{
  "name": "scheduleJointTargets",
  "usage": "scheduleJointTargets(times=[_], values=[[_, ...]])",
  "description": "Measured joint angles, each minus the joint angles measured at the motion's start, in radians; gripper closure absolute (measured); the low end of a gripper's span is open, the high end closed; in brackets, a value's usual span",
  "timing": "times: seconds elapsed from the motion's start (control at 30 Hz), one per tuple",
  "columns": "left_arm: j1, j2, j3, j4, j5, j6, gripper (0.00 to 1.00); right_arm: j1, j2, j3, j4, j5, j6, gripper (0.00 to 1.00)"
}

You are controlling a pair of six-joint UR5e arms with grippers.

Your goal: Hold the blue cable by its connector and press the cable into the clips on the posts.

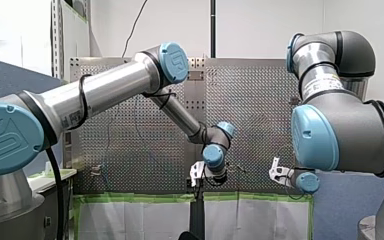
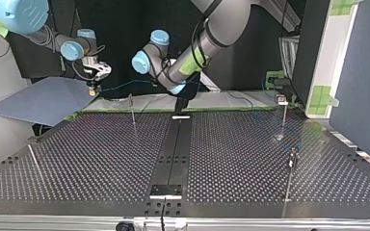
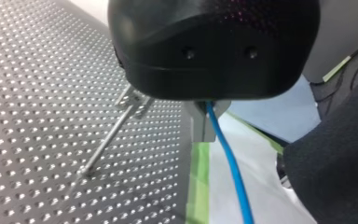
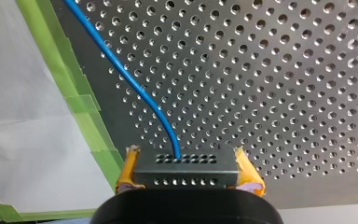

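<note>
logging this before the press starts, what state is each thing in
thin blue cable: off the table, held at two places
dark perforated connector: clamped between yellow pads
my right tool: shut on the connector
my left tool: shut on the cable
thin metal posts: standing; whether the cable is in any clip cannot be told

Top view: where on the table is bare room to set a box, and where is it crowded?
Bare: between the leaning rod and the middle strip; also from that strip to the two posts. Crowded: the far edge, where cable, connector and post cluster.
</note>
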Motion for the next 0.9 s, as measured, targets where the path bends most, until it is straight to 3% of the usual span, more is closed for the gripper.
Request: scheduleJointTargets(times=[0.17, 0.37, 0.57, 0.9], values=[[-0.014, 0.0, -0.045, 0.044, -0.002, 0.009, 1.0, -0.009, 0.0, 0.0, -0.014, -0.005, 0.031, 1.0], [-0.027, 0.0, -0.079, 0.1, -0.008, 0.011, 1.0, -0.015, 0.0, 0.0, -0.021, -0.006, 0.04, 1.0], [-0.031, -0.001, -0.082, 0.152, -0.03, 0.009, 1.0, -0.025, 0.0, -0.003, -0.039, -0.014, 0.062, 1.0], [-0.029, -0.001, -0.083, 0.238, -0.04, 0.007, 1.0, -0.029, 0.001, -0.026, -0.057, -0.025, 0.084, 1.0]])
